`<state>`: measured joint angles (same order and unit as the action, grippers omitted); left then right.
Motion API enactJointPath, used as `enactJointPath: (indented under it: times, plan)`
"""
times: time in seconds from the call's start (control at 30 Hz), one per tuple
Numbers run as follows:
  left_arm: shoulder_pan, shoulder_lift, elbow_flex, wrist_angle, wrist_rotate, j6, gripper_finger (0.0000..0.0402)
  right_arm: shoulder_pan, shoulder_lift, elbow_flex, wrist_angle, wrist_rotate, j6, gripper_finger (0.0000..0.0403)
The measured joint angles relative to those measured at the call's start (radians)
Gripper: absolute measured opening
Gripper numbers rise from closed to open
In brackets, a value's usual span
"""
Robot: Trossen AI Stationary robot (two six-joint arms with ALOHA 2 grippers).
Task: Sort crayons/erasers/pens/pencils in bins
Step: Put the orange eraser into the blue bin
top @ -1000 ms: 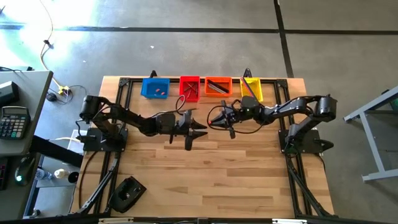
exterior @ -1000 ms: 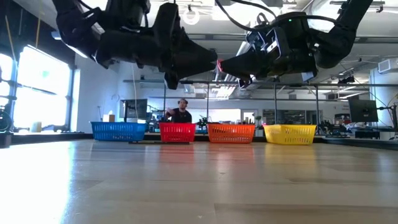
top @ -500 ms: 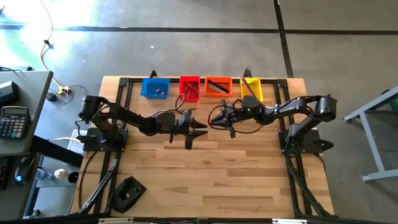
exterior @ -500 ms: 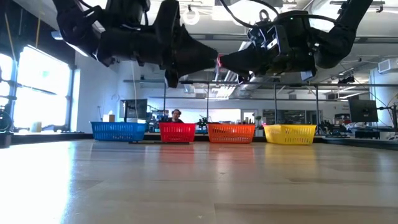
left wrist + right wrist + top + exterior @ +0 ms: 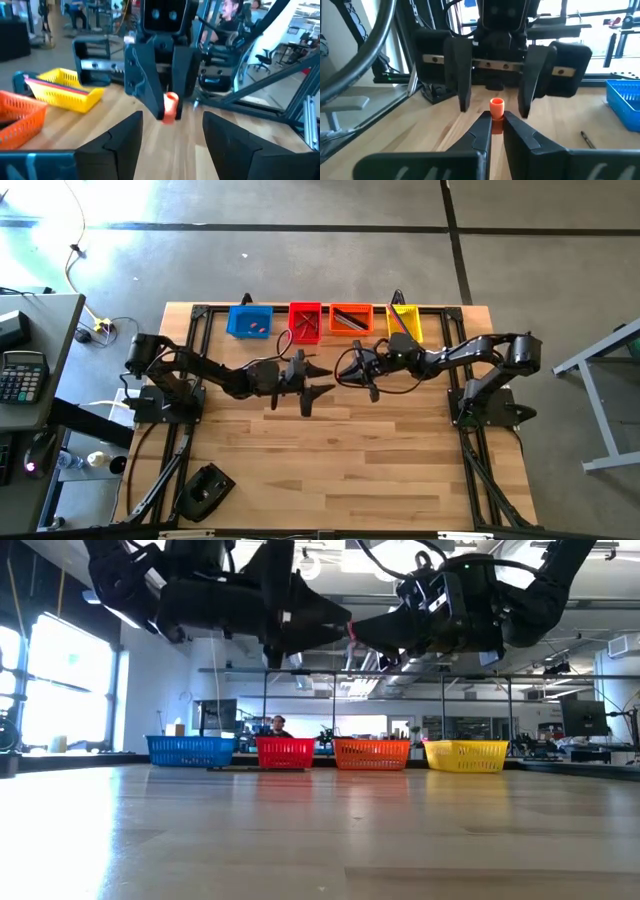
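Both arms hover tip-to-tip; right gripper pinches an eraser.

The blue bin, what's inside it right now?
Looking down into the blue bin, a couple of small pink-red erasers lie on its floor; anything hidden under them can't be seen.

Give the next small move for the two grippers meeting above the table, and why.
Probably ease the left gripper forward until its open fingers flank the small orange-red rubber eraser, then close. The right gripper pinches that eraser in mid-air, and the left's fingers stand wide, facing it.
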<state>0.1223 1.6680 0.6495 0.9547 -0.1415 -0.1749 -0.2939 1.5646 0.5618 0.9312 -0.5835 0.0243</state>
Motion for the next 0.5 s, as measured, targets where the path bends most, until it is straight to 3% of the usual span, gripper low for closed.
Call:
enactJointPath:
  times: [0.3, 0.5]
  plan:
    - [0.001, 0.000, 0.006, 0.039, 0.002, 0.010, 0.0195, 0.007, 0.000, 0.002, -0.009, -0.001, -0.006, 0.0023]
    - [-0.002, 0.000, 0.035, 0.028, 0.006, 0.051, 0.0158, 0.007, 0.000, 0.002, -0.008, -0.003, -0.005, 0.0023]
